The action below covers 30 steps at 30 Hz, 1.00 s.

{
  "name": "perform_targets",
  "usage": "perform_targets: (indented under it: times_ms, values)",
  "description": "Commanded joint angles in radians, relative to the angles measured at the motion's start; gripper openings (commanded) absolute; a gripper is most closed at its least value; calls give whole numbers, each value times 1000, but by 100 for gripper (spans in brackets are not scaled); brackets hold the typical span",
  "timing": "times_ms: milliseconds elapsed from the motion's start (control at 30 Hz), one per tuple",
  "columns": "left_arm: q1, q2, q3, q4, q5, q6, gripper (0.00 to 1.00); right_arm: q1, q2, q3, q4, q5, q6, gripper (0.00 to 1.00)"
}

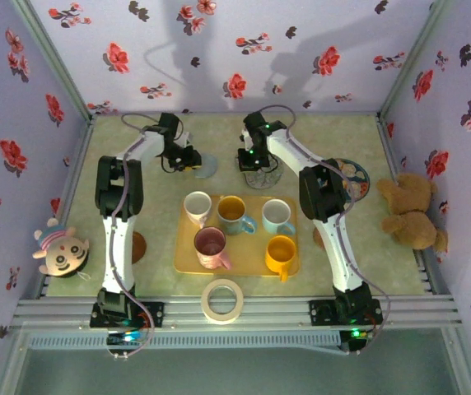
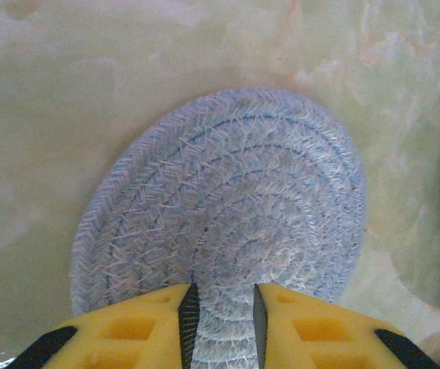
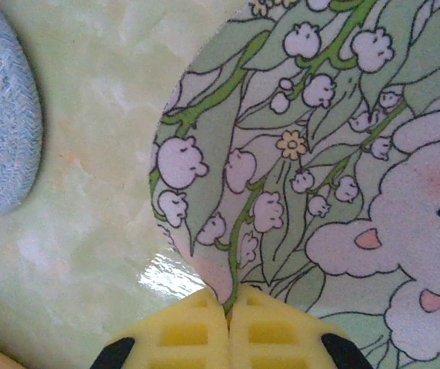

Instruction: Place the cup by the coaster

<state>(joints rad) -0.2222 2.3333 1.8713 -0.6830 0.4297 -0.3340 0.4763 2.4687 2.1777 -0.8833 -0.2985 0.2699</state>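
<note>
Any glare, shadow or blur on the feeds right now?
Top view: dim, with arm shadows on the back wall. Left wrist: woven coaster crisp, table behind it soft. Right wrist: glare patch on the table beside the printed mat, otherwise clear.

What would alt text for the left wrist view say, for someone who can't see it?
A round blue-grey woven coaster lies on a pale green table. Two yellow fingers of the left gripper enter at the bottom, slightly apart, over its near edge.
</note>
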Motion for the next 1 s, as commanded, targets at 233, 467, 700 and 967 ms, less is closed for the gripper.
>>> perform_targets:
  times_ms: [233,467,700,967]
  values:
    - [7,-117,-23,-18,8,12,36,15,42,80,13,-74,18,0]
    - [9,-171,-11,-47,-2,19,40,21,70,117,11,-88,29,0]
    - [9,-222,-40,-61,-22,33,43,27,112,171,12,-109,45,3]
    - [18,-236,-79,-84,-53,67,43,27,152,244,-3,-122,55,6]
